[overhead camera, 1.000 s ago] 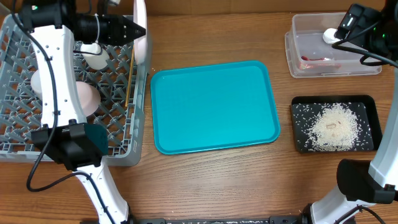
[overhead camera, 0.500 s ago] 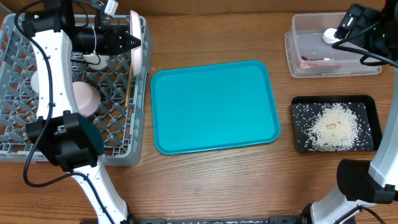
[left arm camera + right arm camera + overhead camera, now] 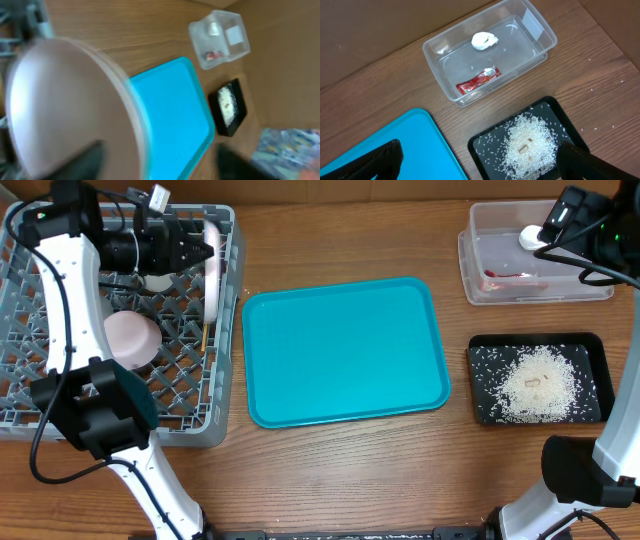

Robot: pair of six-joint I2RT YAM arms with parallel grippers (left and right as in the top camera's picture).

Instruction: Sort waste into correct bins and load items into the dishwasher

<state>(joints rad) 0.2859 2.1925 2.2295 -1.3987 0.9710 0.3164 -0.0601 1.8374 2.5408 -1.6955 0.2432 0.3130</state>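
Note:
A pink plate [image 3: 212, 275] stands on edge among the prongs at the right side of the grey dish rack [image 3: 30, 380]. My left gripper [image 3: 203, 250] hovers at the plate's upper end. In the left wrist view the plate [image 3: 65, 105] fills the left side. Its rim lies between the wide-apart fingers of the left gripper [image 3: 160, 146], which is open. A pink bowl [image 3: 133, 338] and a wooden stick [image 3: 205, 330] lie in the rack. My right gripper [image 3: 479, 146] is open and empty, high over the bins.
A bare teal tray [image 3: 345, 350] lies at the middle. At the back right, a clear bin [image 3: 478, 280] holds a red wrapper [image 3: 478, 80] and a white wad [image 3: 484, 40]. A black tray [image 3: 480, 355] of spilled rice sits in front of it.
My left gripper carried the plate from the rack's far right corner down into the rack and opened its jaws. The right arm has not moved.

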